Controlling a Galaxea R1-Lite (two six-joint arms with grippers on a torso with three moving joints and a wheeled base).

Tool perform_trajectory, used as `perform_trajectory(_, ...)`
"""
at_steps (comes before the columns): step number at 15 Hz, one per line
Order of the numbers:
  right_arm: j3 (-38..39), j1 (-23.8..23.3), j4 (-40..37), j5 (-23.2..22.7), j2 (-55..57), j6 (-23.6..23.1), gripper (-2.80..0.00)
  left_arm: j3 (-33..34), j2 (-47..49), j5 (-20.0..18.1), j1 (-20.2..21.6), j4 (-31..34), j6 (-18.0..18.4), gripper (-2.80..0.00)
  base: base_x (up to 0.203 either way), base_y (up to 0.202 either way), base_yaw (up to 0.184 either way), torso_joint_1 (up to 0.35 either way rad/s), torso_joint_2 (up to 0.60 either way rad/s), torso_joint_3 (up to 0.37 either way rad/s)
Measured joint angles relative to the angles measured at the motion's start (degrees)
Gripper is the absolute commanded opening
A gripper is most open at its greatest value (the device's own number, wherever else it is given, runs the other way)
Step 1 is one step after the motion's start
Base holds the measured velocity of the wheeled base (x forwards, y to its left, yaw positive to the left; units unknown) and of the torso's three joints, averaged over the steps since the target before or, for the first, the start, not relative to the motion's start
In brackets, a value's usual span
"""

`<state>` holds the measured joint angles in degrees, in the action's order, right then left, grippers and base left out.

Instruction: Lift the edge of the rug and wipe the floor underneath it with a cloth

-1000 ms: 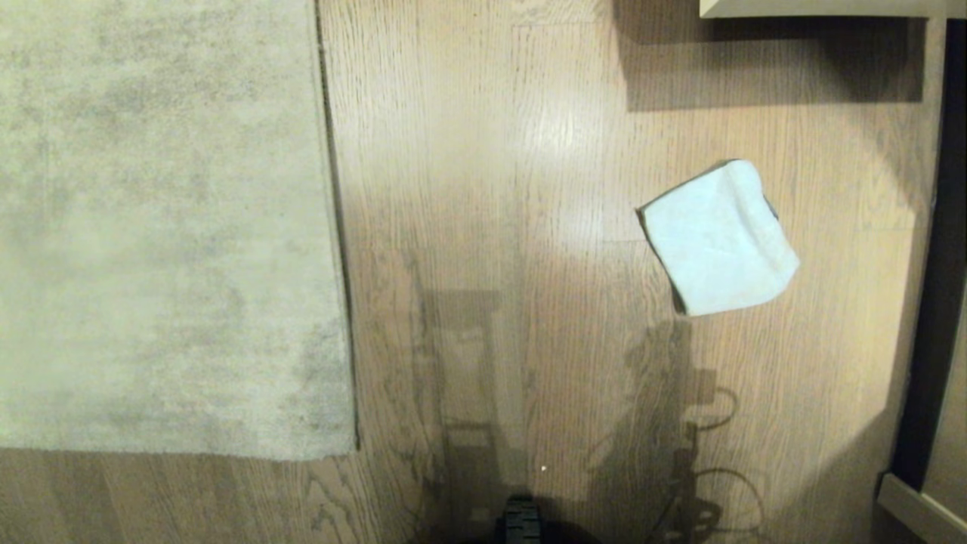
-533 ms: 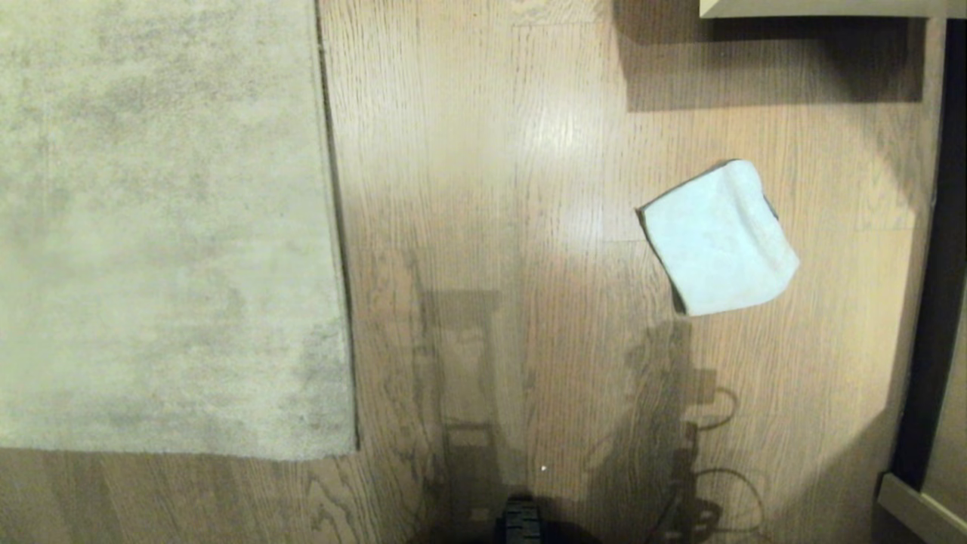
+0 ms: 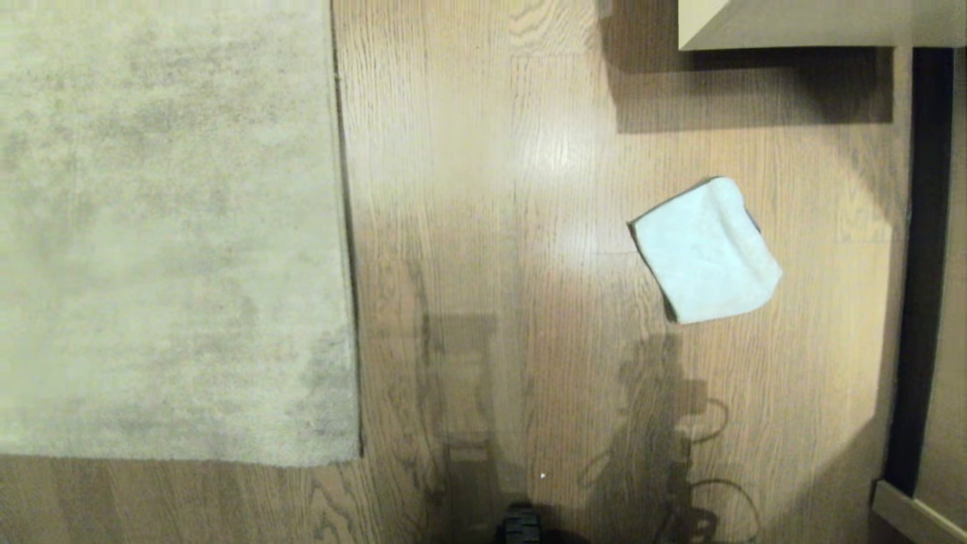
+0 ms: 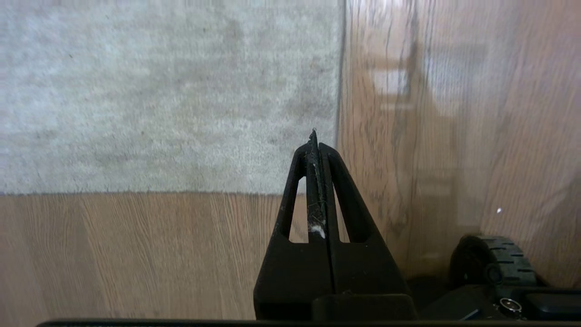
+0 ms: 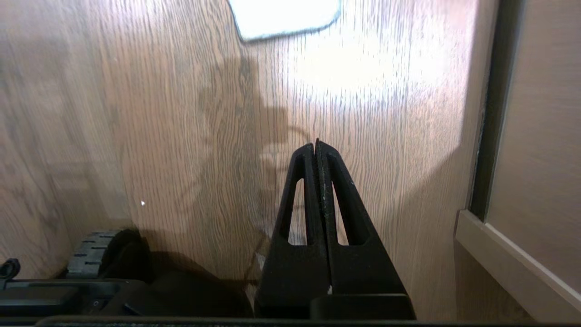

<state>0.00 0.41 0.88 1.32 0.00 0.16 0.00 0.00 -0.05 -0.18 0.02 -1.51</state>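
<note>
Both claws, left (image 4: 316, 136) and right (image 5: 316, 145), hang clenched and empty. Right of the flat rug edge (image 3: 344, 227), the cloth (image 3: 706, 253) lies apart on the floor (image 3: 491, 189); soft, light, best pinched at a corner.

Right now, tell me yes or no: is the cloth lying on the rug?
No, in the head view the cloth lies on the bare floor, well apart from the rug edge.
</note>
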Motion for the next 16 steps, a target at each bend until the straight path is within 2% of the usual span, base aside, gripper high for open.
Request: perform_trajectory(16,0.0,0.0,0.0,0.0,0.0,0.0,-2.8,0.0,0.0,0.0,0.0,0.0,0.0,-2.8,0.0,0.0,0.0,0.002,0.0,0.202)
